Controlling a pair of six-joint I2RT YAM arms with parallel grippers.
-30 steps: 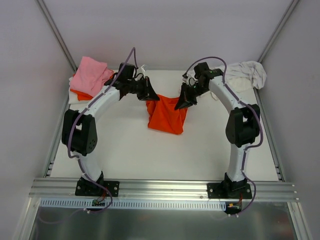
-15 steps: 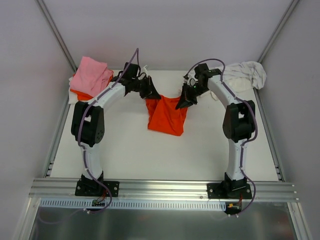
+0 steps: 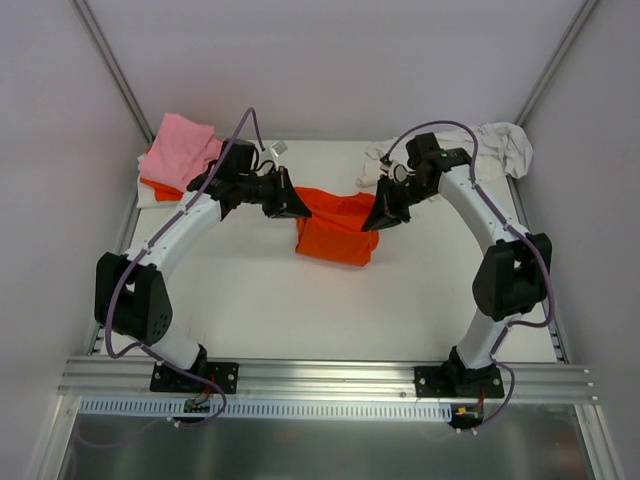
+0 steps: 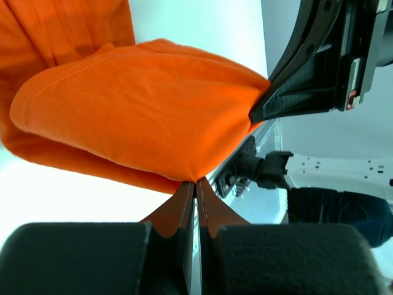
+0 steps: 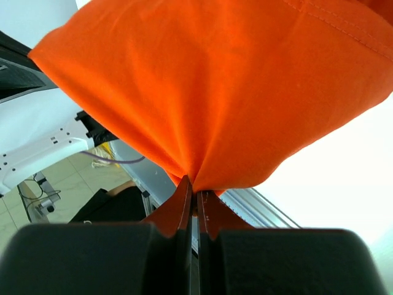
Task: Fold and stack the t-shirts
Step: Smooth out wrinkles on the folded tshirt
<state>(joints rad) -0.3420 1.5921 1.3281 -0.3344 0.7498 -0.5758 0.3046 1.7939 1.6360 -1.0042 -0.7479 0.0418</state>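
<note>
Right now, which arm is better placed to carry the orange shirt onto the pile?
Left, probably. The left hand and right hand both grip the orange shirt, but the pink-topped pile lies back left, close to the left hand.

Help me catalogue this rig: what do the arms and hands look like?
The left arm and right arm are white links with chunky black joints and black base plates. A thin purple cable loops along each. The left hand and right hand are black wedges with two tapering fingers.

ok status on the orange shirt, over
left pincer, right pincer both shut on orange t-shirt. shirt spread between them. pink t-shirt, white t-shirt at far corners, not in the way.
</note>
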